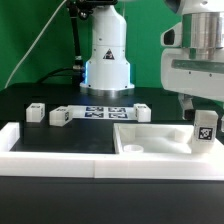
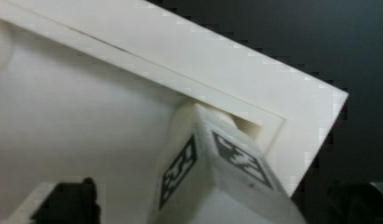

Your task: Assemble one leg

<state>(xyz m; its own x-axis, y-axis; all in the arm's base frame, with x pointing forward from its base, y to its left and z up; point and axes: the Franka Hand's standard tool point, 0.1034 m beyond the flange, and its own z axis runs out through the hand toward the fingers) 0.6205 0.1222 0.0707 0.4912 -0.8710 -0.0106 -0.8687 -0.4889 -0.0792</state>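
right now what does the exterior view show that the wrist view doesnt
Only the exterior view shows the arm's white base, the marker board in front of it, three loose legs on the black table, and the white rail along the front. Only the wrist view shows the dark fingers close up, and the narrow gap where the leg meets the slab's corner. Both show the leg with its tag, standing against the white slab. The wrist view shows that the fingers don't grip it.

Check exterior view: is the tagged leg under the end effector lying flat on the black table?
No. The leg stands upright at the corner of the white slab, not flat on the black table.
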